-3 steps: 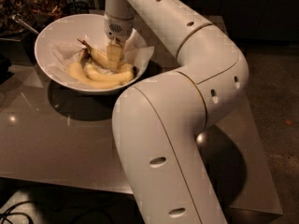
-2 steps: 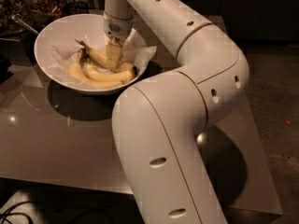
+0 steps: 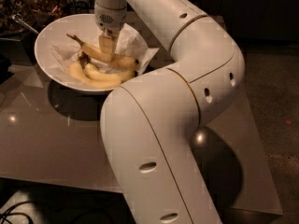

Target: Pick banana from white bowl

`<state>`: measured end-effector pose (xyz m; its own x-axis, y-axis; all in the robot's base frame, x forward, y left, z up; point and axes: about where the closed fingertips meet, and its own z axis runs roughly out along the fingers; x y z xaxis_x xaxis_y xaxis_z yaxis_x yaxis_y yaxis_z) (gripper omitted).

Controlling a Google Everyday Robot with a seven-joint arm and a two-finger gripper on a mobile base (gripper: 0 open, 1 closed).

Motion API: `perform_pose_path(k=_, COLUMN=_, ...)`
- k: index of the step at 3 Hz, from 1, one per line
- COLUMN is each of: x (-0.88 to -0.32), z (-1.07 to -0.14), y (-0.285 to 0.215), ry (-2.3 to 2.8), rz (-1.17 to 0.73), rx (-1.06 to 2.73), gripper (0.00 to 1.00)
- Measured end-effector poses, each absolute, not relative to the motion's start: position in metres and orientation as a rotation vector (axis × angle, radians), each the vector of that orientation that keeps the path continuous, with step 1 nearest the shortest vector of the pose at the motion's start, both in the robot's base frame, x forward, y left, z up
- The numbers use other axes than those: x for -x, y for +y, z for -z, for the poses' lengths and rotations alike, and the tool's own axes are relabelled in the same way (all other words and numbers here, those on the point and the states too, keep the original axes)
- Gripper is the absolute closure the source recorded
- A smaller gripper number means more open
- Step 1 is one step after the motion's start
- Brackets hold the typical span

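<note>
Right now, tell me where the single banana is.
The banana lies in the bowl at the upper left of the camera view, just behind the joined pair, with the hand at its middle.

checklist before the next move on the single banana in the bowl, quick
1. Gripper down on the banana, near its middle: ok.
2. Banana firmly held: ok.
3. Banana free of the joined pair: ok, it appears to be behind them.
4. Paper lining out of the gripper's way: cannot tell, it crumples up right behind the gripper.
5. White bowl sitting fully on the table: ok.
</note>
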<state>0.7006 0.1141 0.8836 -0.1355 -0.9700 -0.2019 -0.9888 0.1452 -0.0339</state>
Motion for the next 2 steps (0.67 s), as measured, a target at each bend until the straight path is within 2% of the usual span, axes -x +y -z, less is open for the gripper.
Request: perform_pose_path(k=2, x=-0.7004, z=-0.9015, y=0.1298, ry=2.165, rz=-0.133, rx=1.952, gripper=1.0)
